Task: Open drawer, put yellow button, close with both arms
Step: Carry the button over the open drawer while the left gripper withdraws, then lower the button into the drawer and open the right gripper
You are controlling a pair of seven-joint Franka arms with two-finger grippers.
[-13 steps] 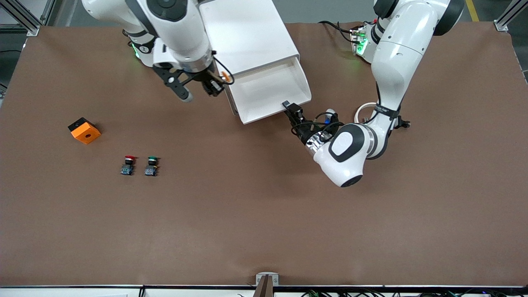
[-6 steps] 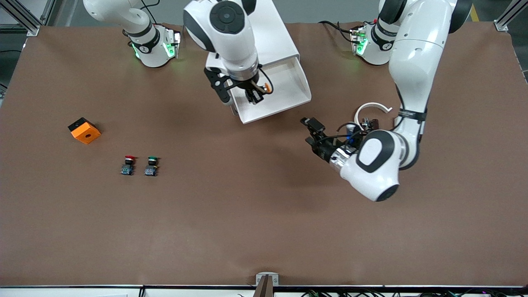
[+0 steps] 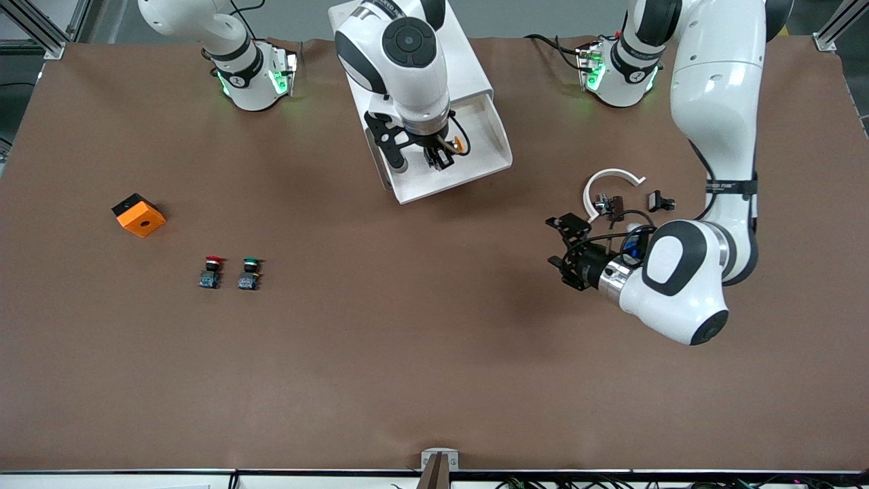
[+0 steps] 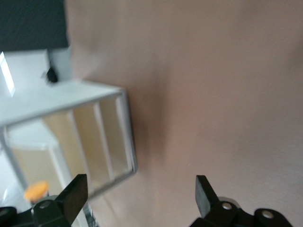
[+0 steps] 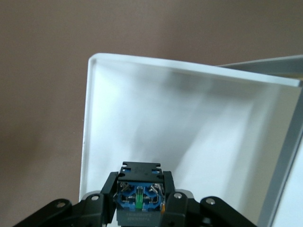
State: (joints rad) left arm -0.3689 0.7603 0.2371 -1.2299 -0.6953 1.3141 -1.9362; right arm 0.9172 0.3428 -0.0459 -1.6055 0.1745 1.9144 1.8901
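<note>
Over drawer: right gripper moved in (yellow button held).

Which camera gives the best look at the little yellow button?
The right wrist view: the yellow button, bluish base showing, sits in the right end effector over the open drawer.

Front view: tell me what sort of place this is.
Likely a robotics lab bench: two arms bolted along a brown-covered table, aluminium frame posts at its corners, and the right gripper holding the yellow button over the open drawer.
</note>
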